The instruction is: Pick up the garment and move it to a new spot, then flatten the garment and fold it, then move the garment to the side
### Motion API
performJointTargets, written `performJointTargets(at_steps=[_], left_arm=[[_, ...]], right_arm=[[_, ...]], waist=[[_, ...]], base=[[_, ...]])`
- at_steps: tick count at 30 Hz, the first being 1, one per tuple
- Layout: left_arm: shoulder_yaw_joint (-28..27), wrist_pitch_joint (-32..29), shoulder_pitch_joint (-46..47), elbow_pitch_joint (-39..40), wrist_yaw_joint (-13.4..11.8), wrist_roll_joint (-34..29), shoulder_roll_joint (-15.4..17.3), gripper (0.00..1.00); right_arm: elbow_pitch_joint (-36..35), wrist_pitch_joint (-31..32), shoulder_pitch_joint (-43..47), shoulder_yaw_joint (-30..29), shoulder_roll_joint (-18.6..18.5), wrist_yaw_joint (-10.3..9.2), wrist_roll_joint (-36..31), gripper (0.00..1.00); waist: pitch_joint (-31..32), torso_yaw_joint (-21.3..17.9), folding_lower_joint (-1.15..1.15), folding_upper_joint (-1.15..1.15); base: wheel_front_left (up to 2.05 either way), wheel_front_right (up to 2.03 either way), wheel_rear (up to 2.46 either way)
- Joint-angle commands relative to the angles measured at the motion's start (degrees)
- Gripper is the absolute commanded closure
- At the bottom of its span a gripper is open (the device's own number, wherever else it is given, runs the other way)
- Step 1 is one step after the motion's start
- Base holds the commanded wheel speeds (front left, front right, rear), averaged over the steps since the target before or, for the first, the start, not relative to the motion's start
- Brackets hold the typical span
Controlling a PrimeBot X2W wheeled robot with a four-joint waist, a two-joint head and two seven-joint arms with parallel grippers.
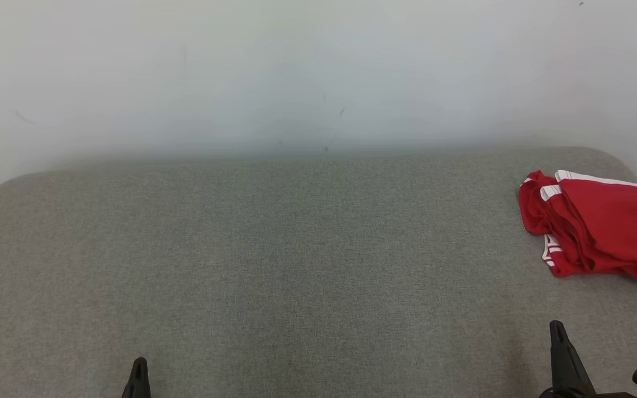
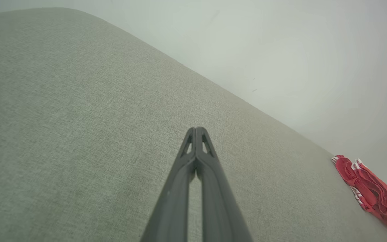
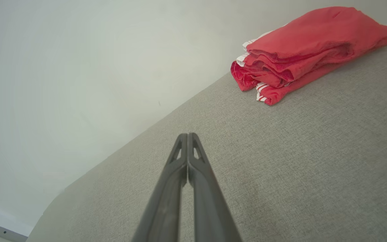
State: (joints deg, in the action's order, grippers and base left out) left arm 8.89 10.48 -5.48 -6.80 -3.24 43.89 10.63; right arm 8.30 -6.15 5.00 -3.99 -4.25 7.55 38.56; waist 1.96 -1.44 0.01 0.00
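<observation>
Right hand (image 1: pixel 558 331) sits low at the near edge, fingers pressed together, holding nothing. Left hand (image 1: pixel 140 367) is likewise closed and empty, well apart on the other side. Between and ahead of them we note bare grey surface (image 1: pixel 296 249), with nothing on it to block a reach.

Garment (image 1: pixel 595 226), red with white stripes, lies ahead of the right hand and a little outward of it. It is near the surface's rounded right corner and runs partly past the head view's right edge. It is a layered bundle, not flat. Its long axis runs roughly across us, striped folded ends facing the middle of the surface.

We judge the right arm much the nearer; the left would have to cross the whole width. Approach looks open: forward and slightly right.

Beyond the garment, a pale wall (image 1: pixel 296 66) stands close behind the far edge and may leave little room for overshoot.
</observation>
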Motion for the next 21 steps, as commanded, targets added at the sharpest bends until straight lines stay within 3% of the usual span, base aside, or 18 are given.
performJointTargets(at_steps=[1, 21], left_arm=[[-0.4, -0.3, 1.7, 0.5, 0.5, 2.1, -0.1, 1.0], [-0.8, -2.6, 3.3, -0.1, 3.6, 16.0, -2.3, 1.0]], right_arm=[[-1.0, 0.4, 0.0, -0.5, -0.6, -0.03, 2.2, 1.0], [-2.1, 5.5, 0.2, -3.6, -0.9, -0.05, 18.7, 1.0]], waist=[[0.0, 0.0, 0.0, 0.0], [-0.5, 0.3, -0.01, 0.0]], base=[[0.0, 0.0, 0.0], [0.0, 0.0, 0.0]])
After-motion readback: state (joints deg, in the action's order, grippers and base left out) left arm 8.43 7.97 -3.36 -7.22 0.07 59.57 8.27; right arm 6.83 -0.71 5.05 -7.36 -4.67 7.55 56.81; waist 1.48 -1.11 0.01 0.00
